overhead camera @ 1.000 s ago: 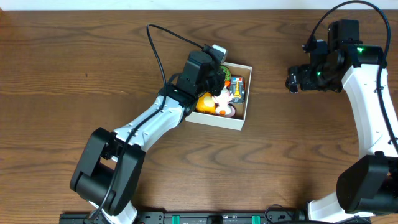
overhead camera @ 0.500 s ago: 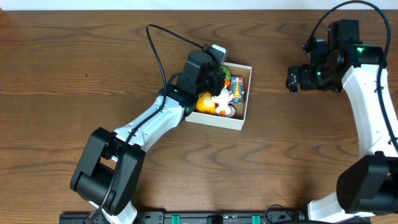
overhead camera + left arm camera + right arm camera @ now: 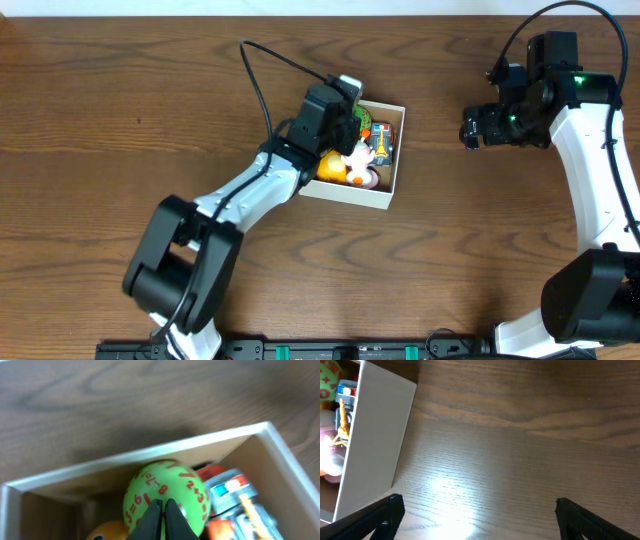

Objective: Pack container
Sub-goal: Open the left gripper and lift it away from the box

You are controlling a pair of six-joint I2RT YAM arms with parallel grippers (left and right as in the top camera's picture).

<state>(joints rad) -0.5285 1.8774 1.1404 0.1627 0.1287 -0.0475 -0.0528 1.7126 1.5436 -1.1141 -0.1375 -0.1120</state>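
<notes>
While the left gripper (image 3: 163, 510) hangs inside the far-left corner of the container (image 3: 397, 165), its jaws are pressed together with nothing between them, the tips right over a green ball (image 3: 150, 485) printed with red numbers; whether they touch the ball I cannot tell. The container sits a little right of the middle of the table (image 3: 120, 120), toward the far side. The right gripper (image 3: 477, 510) hovers well to the right of it, jaws spread wide and empty, looking back at the box's white outer wall.

No loose toy shows on the bare wood in the overhead view, so the packing looks close to done. The step in hand seems to be settling or nudging the ball into its corner, not carrying anything. The next move probably calls for lifting the left arm straight up and clear, without dragging the ball out or catching the far wall, which stands just beside the fingertips.

By count there is one container and two arms. Of toys inside, I make out four:
- one green ball
- one orange rounded toy (image 3: 330, 166) at the near-left
- one white figure (image 3: 358, 158) beside it
- one red, white and blue toy (image 3: 235, 490) on the right side

More may lie hidden under the left arm
</notes>
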